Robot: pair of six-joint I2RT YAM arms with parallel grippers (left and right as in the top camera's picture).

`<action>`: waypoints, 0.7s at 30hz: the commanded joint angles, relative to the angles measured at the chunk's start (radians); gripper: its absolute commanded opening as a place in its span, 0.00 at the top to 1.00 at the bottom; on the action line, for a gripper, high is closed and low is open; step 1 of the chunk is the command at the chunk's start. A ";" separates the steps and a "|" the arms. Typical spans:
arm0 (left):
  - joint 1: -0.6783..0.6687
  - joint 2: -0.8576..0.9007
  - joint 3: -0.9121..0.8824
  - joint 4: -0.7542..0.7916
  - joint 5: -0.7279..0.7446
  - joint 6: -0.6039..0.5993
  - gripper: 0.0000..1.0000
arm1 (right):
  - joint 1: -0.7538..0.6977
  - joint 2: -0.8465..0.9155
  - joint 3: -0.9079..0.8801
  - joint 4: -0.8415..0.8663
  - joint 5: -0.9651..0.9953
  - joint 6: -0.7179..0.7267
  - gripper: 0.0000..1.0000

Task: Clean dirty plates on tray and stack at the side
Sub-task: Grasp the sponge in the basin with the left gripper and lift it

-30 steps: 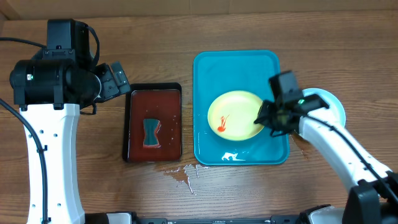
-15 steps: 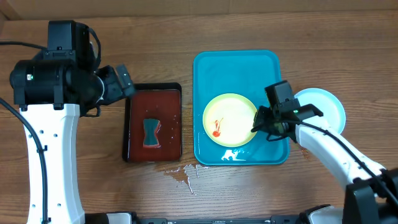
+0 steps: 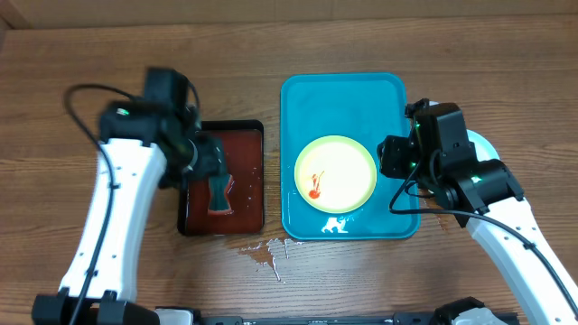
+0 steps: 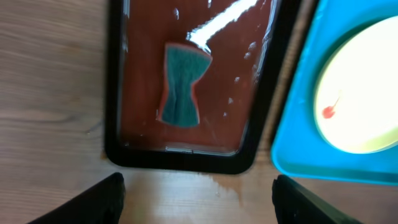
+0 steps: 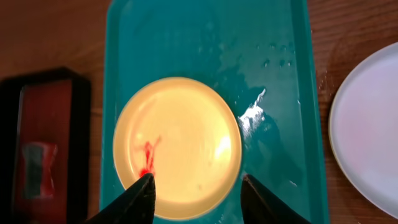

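A pale yellow-green dirty plate (image 3: pixel 335 173) with a red sauce smear lies flat on the turquoise tray (image 3: pixel 343 99); it also shows in the right wrist view (image 5: pixel 180 143) and the left wrist view (image 4: pixel 360 99). A light blue-white plate (image 3: pixel 488 149) lies on the table right of the tray, mostly hidden by the right arm, and shows in the right wrist view (image 5: pixel 367 130). My right gripper (image 5: pixel 194 193) is open and empty above the yellow plate's near edge. My left gripper (image 4: pixel 196 199) is open and empty above the black tray (image 3: pixel 194 226). Only two plates are in view.
The black tray with dark red liquid holds a teal sponge (image 3: pixel 219 192), also in the left wrist view (image 4: pixel 181 93). Spilled water (image 3: pixel 266 253) lies on the wood in front of the two trays. Water drops glisten on the turquoise tray (image 5: pixel 273 62).
My left arm came down from near the black tray's back-left corner to over the tray. My right gripper let go of the yellow plate, which had slid left, and lifted above it.
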 commanded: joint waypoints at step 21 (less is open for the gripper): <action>-0.014 0.250 -0.415 0.565 -0.045 -0.029 0.96 | -0.002 0.017 0.005 -0.058 -0.033 -0.003 0.58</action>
